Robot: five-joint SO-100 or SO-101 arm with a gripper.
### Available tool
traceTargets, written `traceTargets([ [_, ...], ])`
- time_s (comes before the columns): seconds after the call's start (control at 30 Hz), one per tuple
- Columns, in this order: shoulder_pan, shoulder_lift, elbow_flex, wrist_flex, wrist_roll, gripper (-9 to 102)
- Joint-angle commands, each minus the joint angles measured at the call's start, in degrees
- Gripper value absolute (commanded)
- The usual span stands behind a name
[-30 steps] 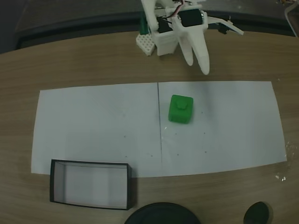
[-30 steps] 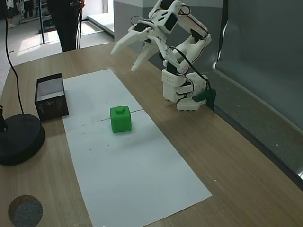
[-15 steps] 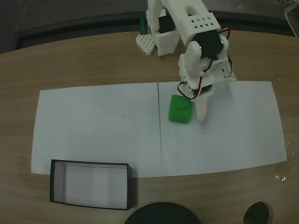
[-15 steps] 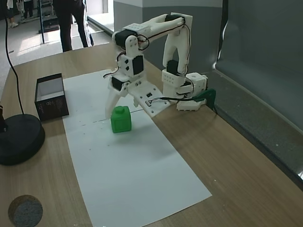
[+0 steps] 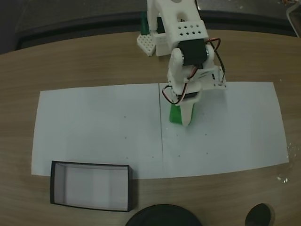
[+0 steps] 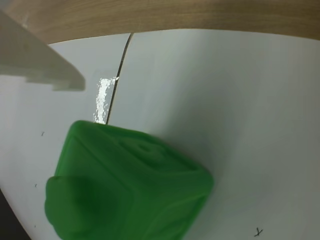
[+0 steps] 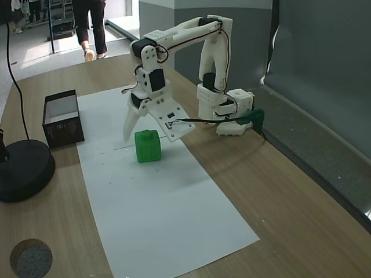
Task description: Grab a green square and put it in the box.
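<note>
The green square (image 7: 148, 145) stands on the white paper (image 7: 168, 214), knob upward. In the wrist view the green square (image 6: 130, 185) is large at the lower left, with one white finger (image 6: 42, 65) above it at the upper left. My gripper (image 7: 149, 136) is open and lowered over the square, one finger on each side of it, apart from it. From above, the gripper (image 5: 182, 109) covers most of the green square (image 5: 174, 114). The box (image 5: 91, 186), black-walled with a white floor, sits off the paper's lower left; in the side view the box (image 7: 61, 119) is at the far left.
A round black disc (image 7: 23, 171) lies near the box, and it is the same disc (image 5: 162, 217) at the bottom edge from above. A small dark round patch (image 5: 258, 215) lies beside it. The arm's base (image 7: 223, 110) stands at the table's back edge. A person's legs (image 7: 90, 29) are beyond the table.
The arm reached down from a raised pose. In the last half second the open gripper shifted over the green square, now straddling it. The person behind the table walked on.
</note>
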Motion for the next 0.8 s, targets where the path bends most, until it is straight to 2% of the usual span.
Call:
traceTargets([
  [0.0,0.18,0.88,0.0,0.09,0.44,42],
  [0.77,0.62,0.53,4.39,-7.21,2.81,41],
])
